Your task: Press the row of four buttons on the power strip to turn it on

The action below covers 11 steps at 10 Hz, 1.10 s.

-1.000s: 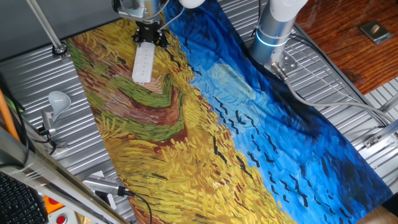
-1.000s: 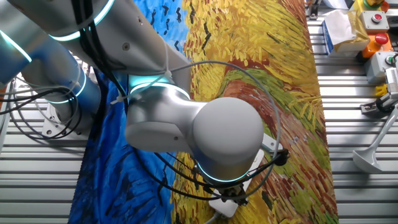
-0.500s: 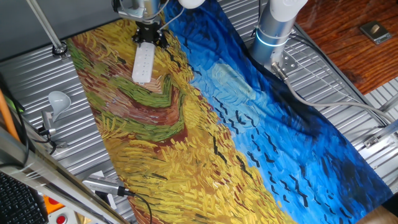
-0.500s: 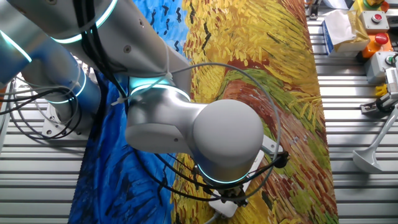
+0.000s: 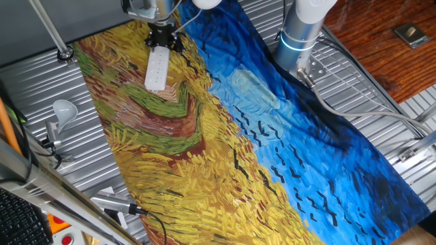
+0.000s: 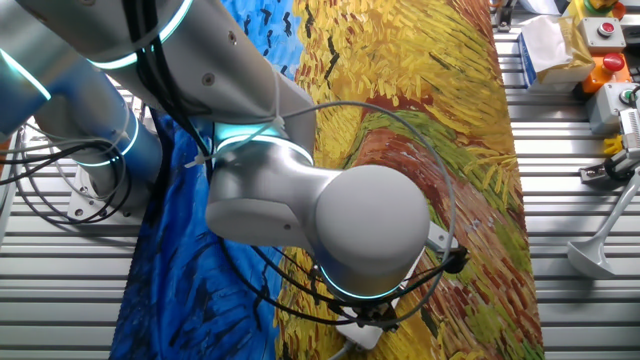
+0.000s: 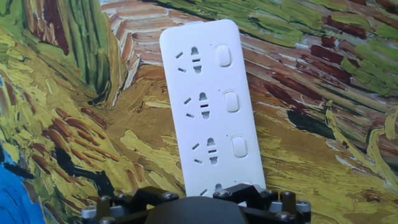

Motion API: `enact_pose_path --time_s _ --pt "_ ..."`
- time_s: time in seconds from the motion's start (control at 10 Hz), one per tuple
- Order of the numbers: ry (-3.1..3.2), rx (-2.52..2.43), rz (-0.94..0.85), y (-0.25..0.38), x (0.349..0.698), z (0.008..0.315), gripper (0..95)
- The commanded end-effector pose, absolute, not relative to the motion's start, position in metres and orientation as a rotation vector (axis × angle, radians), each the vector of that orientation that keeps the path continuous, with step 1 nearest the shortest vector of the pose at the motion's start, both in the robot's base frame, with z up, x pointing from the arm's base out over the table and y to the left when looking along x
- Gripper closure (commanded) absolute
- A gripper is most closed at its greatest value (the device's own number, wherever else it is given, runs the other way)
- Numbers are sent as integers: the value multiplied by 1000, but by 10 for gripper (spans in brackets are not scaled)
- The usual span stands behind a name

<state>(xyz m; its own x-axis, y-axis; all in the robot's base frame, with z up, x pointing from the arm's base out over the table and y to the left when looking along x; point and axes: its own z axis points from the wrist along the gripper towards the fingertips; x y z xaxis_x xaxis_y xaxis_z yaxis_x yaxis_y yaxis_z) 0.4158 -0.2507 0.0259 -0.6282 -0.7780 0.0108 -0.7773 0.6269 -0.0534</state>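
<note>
The white power strip [image 5: 157, 69] lies on the painted cloth, long side running away from the arm. In the hand view the power strip [image 7: 208, 106] fills the middle, and three buttons of its row [image 7: 231, 101] show along the right edge. The nearest end of the row is hidden under the dark gripper [image 7: 198, 199]. From the fixed view the gripper [image 5: 163, 42] stands over the strip's far end. No view shows its fingertips. In the other fixed view the arm covers nearly all of the strip, leaving a white corner [image 6: 438, 237].
A white ladle rests on the ribbed metal at the left. The robot base [image 5: 300, 34] stands at the back right. A slanted metal pole [image 5: 51, 30] is at the back left. An orange stop-button box [image 6: 605, 50] sits beside the cloth.
The arm's wrist has shifted slightly in the other fixed view. The power strip has not moved.
</note>
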Motion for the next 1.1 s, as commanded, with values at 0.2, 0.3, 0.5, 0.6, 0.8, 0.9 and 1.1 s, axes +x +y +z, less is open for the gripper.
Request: enact_pose_path --time_s 0.2,0.3,0.5,0.6,0.8,0.9,1.1 --pt "2817 -1350 -89 -251 417 21 0" --pt "2815 -1350 -89 -251 417 19 0" --pt "2811 -1355 -92 -251 417 17 0" --pt "2810 -1358 -93 -251 416 15 0" --pt "2809 -1362 -98 -250 416 15 0" --pt "2809 -1361 -98 -250 415 15 0" --pt "2805 -1361 -95 -249 415 13 0"
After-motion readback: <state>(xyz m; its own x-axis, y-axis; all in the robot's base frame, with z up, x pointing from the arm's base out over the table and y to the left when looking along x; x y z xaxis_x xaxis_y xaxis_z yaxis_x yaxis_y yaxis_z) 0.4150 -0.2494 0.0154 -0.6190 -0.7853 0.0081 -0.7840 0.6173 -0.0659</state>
